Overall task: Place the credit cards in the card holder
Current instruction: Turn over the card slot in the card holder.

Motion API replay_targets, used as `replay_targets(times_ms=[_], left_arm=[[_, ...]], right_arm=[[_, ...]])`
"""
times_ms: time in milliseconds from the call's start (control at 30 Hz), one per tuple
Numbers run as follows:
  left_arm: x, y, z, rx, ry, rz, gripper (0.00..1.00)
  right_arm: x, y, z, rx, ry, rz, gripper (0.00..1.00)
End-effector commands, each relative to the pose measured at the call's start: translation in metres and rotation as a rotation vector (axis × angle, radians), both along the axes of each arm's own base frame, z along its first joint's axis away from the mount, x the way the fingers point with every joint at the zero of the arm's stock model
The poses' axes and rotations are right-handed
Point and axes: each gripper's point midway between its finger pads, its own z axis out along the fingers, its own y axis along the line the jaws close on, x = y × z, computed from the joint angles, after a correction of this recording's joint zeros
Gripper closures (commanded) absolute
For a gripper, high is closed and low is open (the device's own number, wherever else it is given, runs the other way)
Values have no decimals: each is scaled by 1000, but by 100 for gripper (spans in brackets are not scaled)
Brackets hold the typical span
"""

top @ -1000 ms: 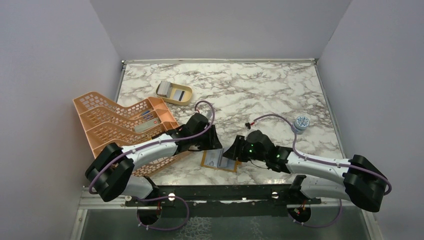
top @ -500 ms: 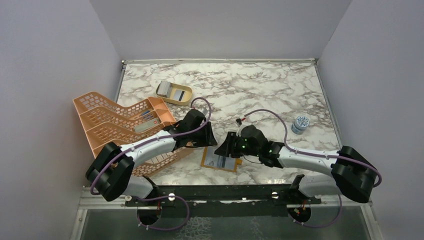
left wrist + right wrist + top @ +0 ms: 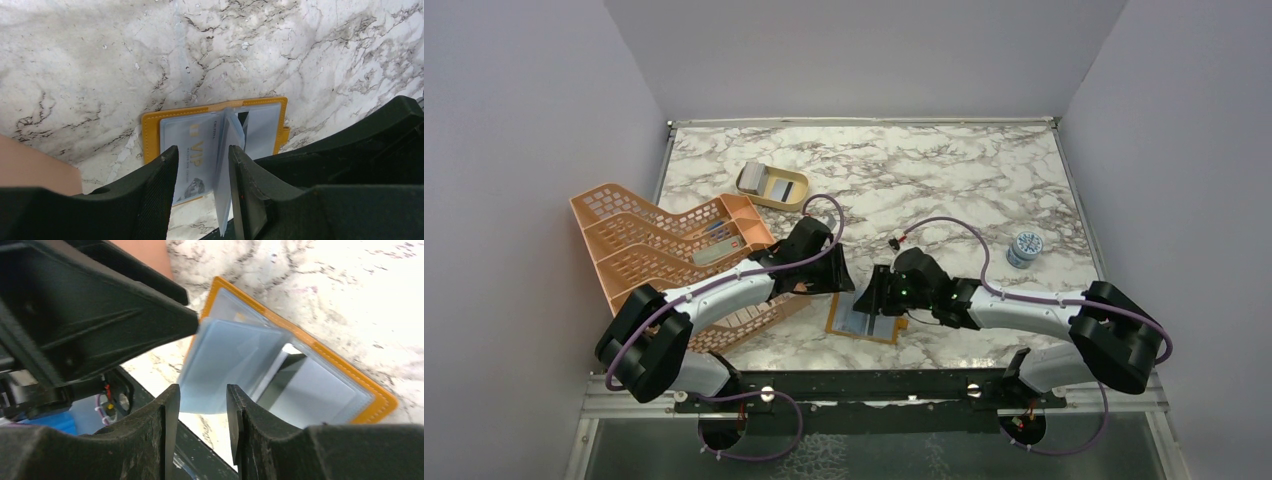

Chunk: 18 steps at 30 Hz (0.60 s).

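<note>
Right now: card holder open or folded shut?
Open. The card holder lies spread on the table, pale pockets facing up, one sleeve lifted.

We see a white, grey-veined marble table top [image 3: 944, 180] carrying four things.
Under the left gripper's fingers [image 3: 160, 190] and the right gripper's fingers [image 3: 165, 440] lies an open mustard-orange leather-like card holder [image 3: 861, 325]. Left of them lies a peach lattice plastic rack [image 3: 639, 235], beyond them a tan oval dish [image 3: 746, 180], and well right a small round tin [image 3: 1025, 247].

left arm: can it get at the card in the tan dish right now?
Probably yes. Left gripper stands open by the card holder; only bare marble lies between it and the tan dish, and the card lies uncovered in it.
</note>
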Motion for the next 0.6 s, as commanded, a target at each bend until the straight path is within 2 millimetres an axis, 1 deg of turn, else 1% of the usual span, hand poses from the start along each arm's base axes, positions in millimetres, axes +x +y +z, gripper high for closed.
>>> replay_targets(times_ms=[0, 133, 267, 367, 467, 567], left_arm=[[3, -11, 19, -58, -29, -48, 56], [-6, -19, 18, -115, 0, -89, 57], [-9, -19, 15, -127, 7, -93, 58], [-11, -20, 14, -130, 13, -95, 60], [-11, -19, 12, -126, 14, -92, 60], [-12, -18, 7, -119, 25, -92, 63]], right_arm=[[5, -16, -10, -115, -11, -49, 60], [6, -26, -19, -170, -9, -72, 61], [5, -23, -19, -149, -3, -64, 63], [3, -20, -12, -116, 4, -68, 61], [3, -17, 1, -53, -11, -76, 57], [3, -15, 10, -17, -26, -74, 55]])
